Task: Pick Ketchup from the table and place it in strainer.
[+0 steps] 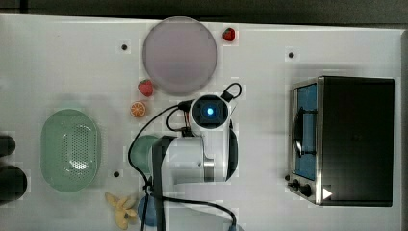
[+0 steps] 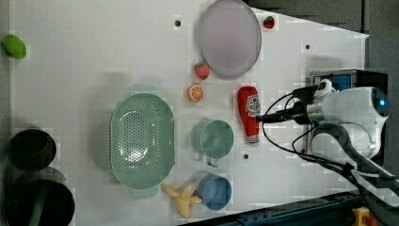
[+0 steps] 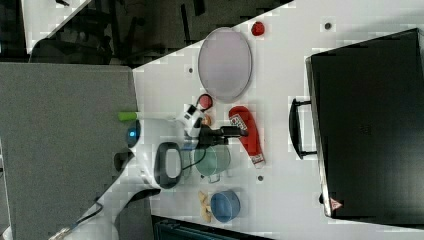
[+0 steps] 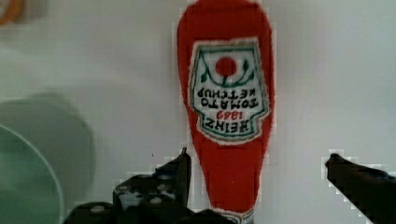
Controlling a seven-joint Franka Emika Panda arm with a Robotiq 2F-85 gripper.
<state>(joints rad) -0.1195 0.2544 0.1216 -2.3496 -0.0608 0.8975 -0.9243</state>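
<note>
1. The gripper (image 4: 254, 186) is seen with jaws spread wide, straddling the ketchup's (image 4: 226, 98) narrow end (nothing is gripped, and contact cannot be judged).
2. The ketchup lies flat on the table (image 2: 94, 56), beside a green cup (image 2: 214, 139); no lift is judged begun.
3. The strainer (image 2: 141, 136), farther off, is seen without the bottle; grasp, carry and release remain.

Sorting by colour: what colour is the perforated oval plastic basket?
Pale green, clearest in the left view: the perforated oval plastic basket.
</note>
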